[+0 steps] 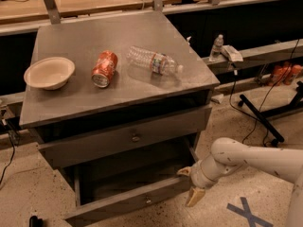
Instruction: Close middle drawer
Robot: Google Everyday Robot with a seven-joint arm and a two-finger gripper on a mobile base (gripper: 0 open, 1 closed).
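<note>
The grey cabinet (118,100) has its middle drawer (128,203) pulled far out, its long low front angled toward me with a small round knob (148,200) at its centre. The taller top drawer front (123,141) above it sits slightly out. My gripper (189,187) is at the right end of the middle drawer's front, on the white arm (251,162) coming in from the right. Its two tan fingers are spread, one (183,172) by the drawer's right corner, the other (193,198) lower in front. It holds nothing. The lowest drawer is hidden.
On the cabinet top lie a white bowl (49,73), an orange can (104,68) on its side and a clear plastic bottle (154,61) on its side. A black stand's legs (260,119) and cables lie on the floor to the right. Blue tape (244,212) marks the floor.
</note>
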